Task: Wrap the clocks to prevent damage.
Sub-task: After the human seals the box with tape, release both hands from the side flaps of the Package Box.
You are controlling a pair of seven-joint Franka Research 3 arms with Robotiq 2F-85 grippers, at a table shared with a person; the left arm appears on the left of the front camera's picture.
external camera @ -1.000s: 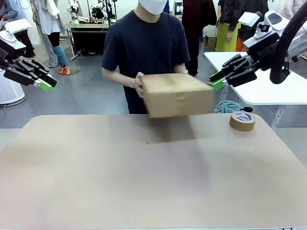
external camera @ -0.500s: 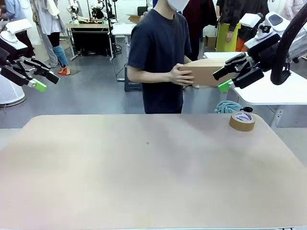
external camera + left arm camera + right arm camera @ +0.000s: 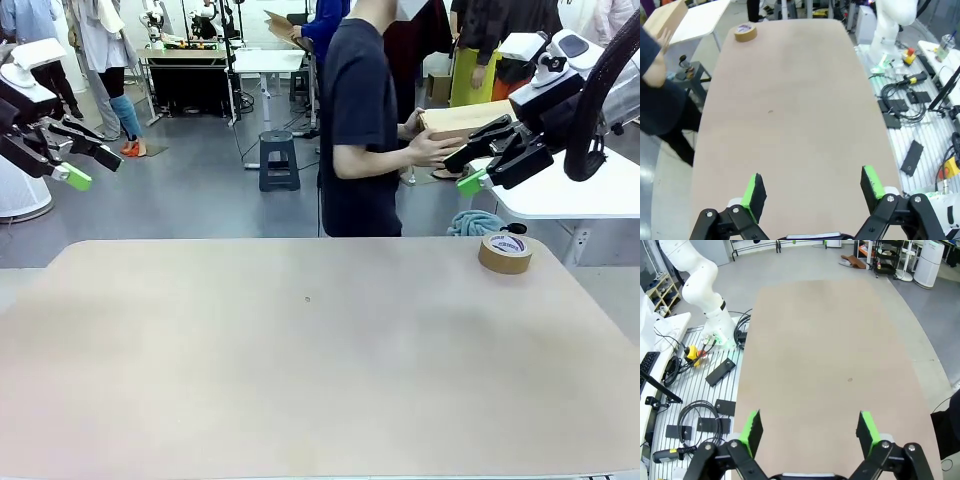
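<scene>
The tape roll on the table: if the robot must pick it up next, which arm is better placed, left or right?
The right arm, probably. The tape roll lies on the table's right side, just below the right pincer, which is open. The left pincer, also open, hangs beyond the opposite edge.

I saw the plain brown cardboard box [image 3: 462,121] in the frame's upper right, closed, held level in the person's hands [image 3: 432,150] beyond the table's far edge.
</scene>
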